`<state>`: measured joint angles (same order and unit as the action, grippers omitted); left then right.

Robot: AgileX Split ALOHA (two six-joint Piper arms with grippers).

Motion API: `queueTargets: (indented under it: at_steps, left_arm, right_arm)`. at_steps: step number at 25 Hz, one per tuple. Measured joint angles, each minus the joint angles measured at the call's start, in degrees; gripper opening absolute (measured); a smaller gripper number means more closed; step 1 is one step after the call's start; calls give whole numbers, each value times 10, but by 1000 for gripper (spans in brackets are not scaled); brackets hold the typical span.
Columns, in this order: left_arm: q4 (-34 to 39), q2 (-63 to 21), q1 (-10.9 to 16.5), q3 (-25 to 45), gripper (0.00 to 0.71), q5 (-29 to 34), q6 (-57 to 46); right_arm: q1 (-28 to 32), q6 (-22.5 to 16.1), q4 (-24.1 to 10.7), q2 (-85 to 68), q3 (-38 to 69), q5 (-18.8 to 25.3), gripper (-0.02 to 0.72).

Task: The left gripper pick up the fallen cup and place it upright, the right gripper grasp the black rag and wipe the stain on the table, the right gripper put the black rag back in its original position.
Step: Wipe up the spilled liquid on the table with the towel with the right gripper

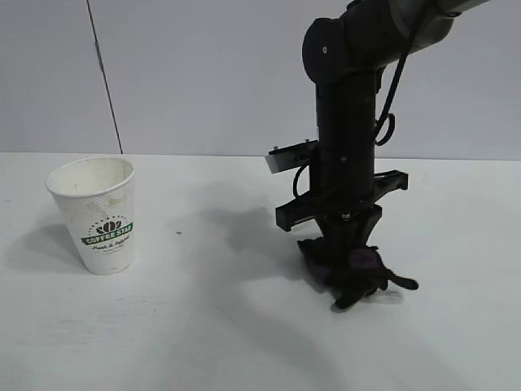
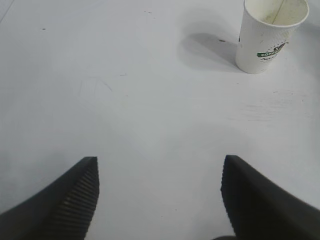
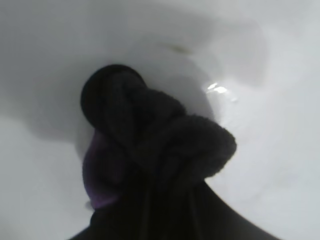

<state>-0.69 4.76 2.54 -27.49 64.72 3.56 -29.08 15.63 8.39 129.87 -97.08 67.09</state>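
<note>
The cup (image 1: 98, 213) stands upright on the table (image 1: 203, 326), toward the left side of the exterior view, its green band and logo facing the camera and its mouth open to the top. The left gripper (image 2: 160, 200) hangs above bare tabletop with its two fingers spread wide and nothing between them; the cup sits well apart from it, farther out on the table. The right gripper (image 1: 346, 281) points straight down near the middle-right of the table, its fingers pinched tight on the black rag (image 1: 350, 273), which is pressed against the tabletop beneath it. The rag is bunched up, with a purple patch showing and a thin tail sticking out to the right along the surface. In the right wrist view the rag (image 3: 155, 150) fills most of the frame, and a small wet glint (image 3: 217, 89) shows on the table just beside it.
</note>
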Motion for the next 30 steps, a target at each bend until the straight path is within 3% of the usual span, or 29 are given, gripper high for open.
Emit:
queueTargets:
  at_steps: [3,6,9,11,14,17,19,21,25,27,30]
  left_arm:
    - [0,0,0,0,501,0,0]
    - [0,0,0,0,501,0,0]
    - [0,0,0,0,501,0,0]
    - [0,0,0,0,501,0,0]
    - [0,0,0,0,501,0,0]
    - [0,0,0,0,501,0,0]
    - [0,0,0,0,501,0,0]
    - [0,0,0,0,501,0,0]
    - [0,0,0,0,501,0,0]
    - [0,0,0,0,501,0,0]
    - [0,0,0,0,501,0,0]
  right_arm:
    - [-5,-59,-91,1,0,-37,76]
    - [-4,-156,-220,1,0,-73,76]
    - [-1,-237,-317,2,0,-107,76]
    - [7,-262,-343,2,0,-135,76]
    - [25,-272,-346,2,0,-162,76]
    - [43,-267,-319,3,0,-160,76]
    - [50,-239,-264,6,0,-133,76]
    - [51,-177,-195,7,-1,-96,76]
    - [48,-33,0,6,-2,-9,76]
    - [37,25,76,4,-2,9,76]
    - [14,51,96,-6,-2,12,76]
